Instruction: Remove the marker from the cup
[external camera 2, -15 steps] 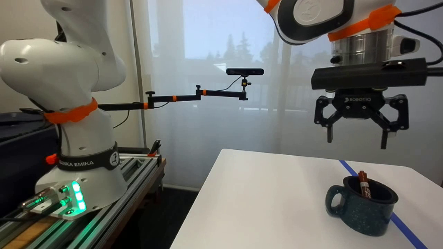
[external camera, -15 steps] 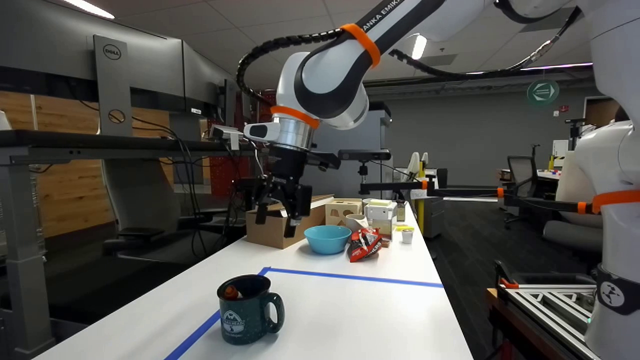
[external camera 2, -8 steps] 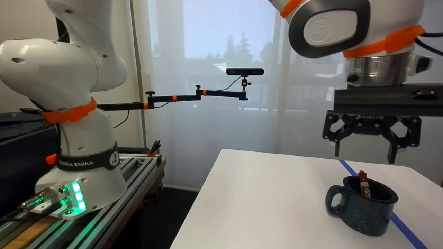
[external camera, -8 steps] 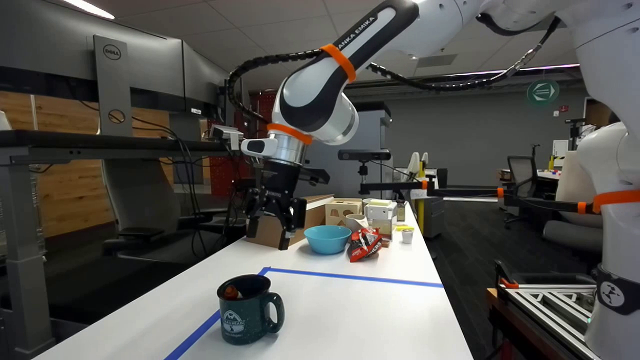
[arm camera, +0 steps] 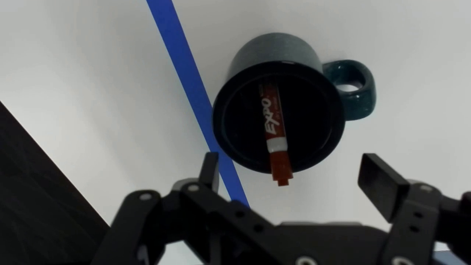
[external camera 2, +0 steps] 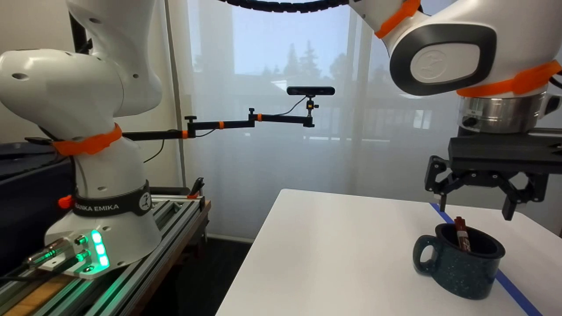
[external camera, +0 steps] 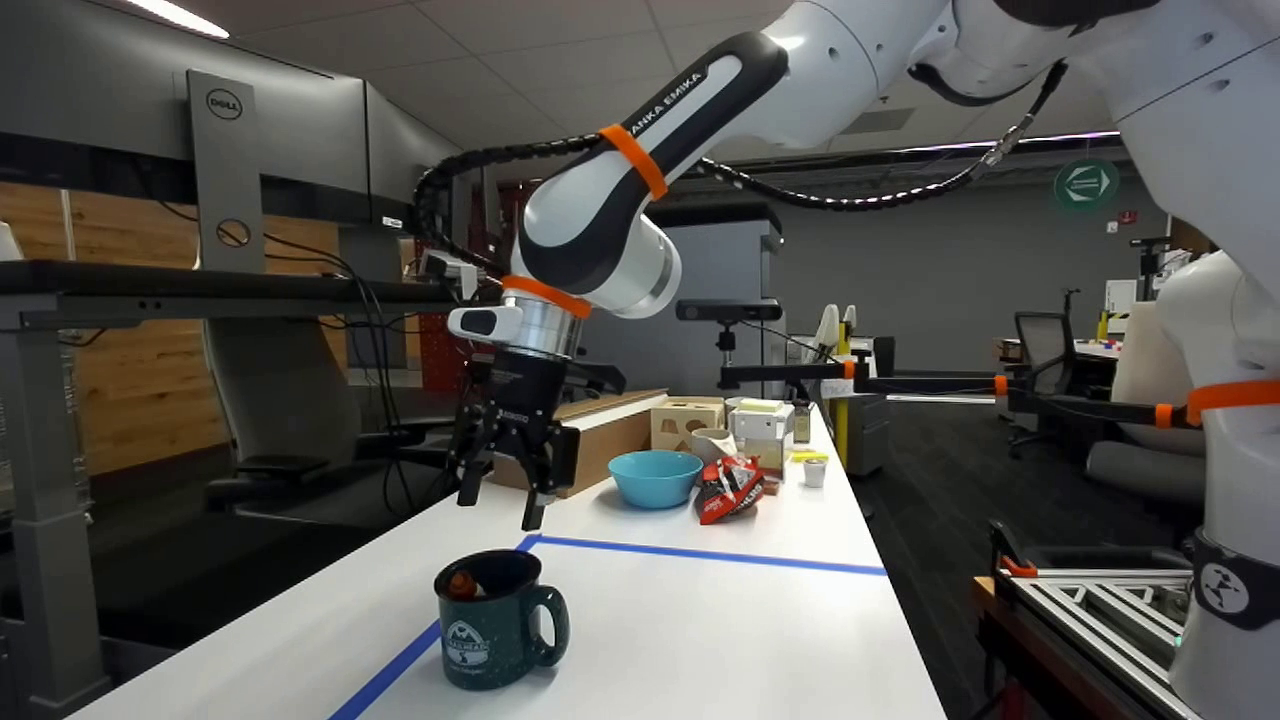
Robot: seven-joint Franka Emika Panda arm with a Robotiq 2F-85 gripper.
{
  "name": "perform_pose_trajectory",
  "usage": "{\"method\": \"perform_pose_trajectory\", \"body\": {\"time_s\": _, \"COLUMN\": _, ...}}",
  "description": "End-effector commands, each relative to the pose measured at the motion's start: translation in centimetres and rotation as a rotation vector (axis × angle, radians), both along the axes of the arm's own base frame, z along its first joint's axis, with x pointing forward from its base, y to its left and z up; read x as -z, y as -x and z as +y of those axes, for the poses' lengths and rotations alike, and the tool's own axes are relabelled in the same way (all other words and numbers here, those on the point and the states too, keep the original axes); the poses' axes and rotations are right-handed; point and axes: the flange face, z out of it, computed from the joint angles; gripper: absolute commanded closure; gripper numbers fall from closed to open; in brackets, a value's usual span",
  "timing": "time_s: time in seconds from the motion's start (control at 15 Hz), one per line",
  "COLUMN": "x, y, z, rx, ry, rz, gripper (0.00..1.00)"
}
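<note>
What a line-up in the wrist view: the marker leaned inside the cup, its long axis running out towards the hand, capped end poking past the lip, roughly square to the line between the fingers, which stood wide apart with nothing held. Down, perhaps a touch forward, I reckoned! In an exterior view the hand hung above the table, lower and nearer the cup than a second earlier; oh, it was coming on! In an exterior view, too, the fingers had dropped near the cup, not touching, while cup and marker hadn't budged.
</note>
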Motion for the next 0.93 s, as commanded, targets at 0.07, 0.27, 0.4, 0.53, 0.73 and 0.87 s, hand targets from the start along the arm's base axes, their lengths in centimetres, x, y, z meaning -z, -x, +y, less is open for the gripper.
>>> {"method": "perform_pose_trajectory", "body": {"time_s": 0.07, "x": 0.1, "y": -1.6, "z": -0.2, "rx": -0.030, "ry": -0.037, "rz": 0.005, "gripper": 0.09}}
{"method": "perform_pose_trajectory", "body": {"time_s": 0.27, "x": 0.6, "y": -1.7, "z": -0.2, "rx": -0.027, "ry": -0.046, "rz": 0.023, "gripper": 0.18}}
{"method": "perform_pose_trajectory", "body": {"time_s": 0.4, "x": 1.0, "y": -1.6, "z": -0.2, "rx": -0.027, "ry": -0.051, "rz": 0.033, "gripper": 0.22}}
{"method": "perform_pose_trajectory", "body": {"time_s": 0.53, "x": 1.3, "y": -1.5, "z": -0.3, "rx": -0.026, "ry": -0.051, "rz": 0.040, "gripper": 0.31}}
{"method": "perform_pose_trajectory", "body": {"time_s": 0.73, "x": 1.9, "y": -1.5, "z": -0.3, "rx": -0.025, "ry": -0.056, "rz": 0.052, "gripper": 0.28}}
{"method": "perform_pose_trajectory", "body": {"time_s": 0.87, "x": 2.2, "y": -1.6, "z": -0.3, "rx": -0.028, "ry": -0.063, "rz": 0.055, "gripper": 0.31}}
